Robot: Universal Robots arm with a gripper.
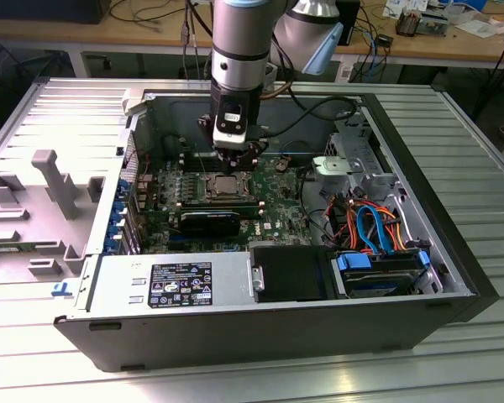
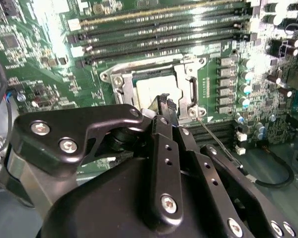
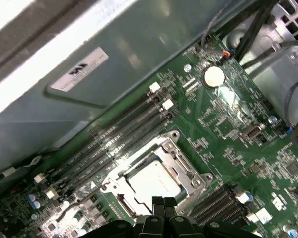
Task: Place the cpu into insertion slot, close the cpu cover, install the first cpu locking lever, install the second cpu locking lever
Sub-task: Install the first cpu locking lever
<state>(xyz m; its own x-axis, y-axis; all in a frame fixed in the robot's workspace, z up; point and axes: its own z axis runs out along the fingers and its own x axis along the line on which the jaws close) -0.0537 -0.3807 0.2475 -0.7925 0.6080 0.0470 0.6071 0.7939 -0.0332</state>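
Ribbed metal table (image 1: 479,168); wooden benches (image 1: 84,34) behind; gripper (image 1: 245,161) above cpu (image 1: 228,186).

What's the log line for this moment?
cpu: seated in insertion slot | cpu cover: looks down over it | gripper: shut, poised at cover's edge
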